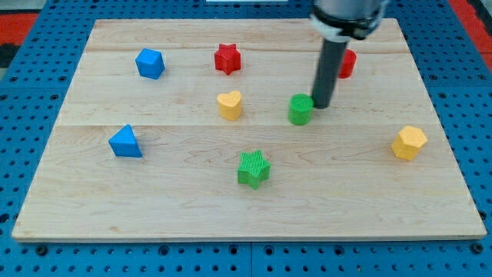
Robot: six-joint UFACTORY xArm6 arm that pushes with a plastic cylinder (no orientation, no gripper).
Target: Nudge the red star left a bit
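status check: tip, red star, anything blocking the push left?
My tip down beside the green cylinder block, on its right. Red star-shaped block at the view's top, untouched. Nothing close on its left; blue cube further along.

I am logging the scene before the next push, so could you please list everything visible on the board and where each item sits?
red star: one, red, upper middle of the board
red block: one, red, upper right, partly hidden behind the rod, shape unclear
blue cube: one, blue, upper left
blue triangular block: one, blue, left side, below the cube
yellow heart: one, yellow, centre, below the red star
green cylinder: one, green, right of the heart
green star: one, green, lower middle
yellow hexagon: one, yellow, right side
wooden board: one, pale wood, on a blue pegboard
my tip: one, dark rod end, right beside the green cylinder, on its right, far right of the red star
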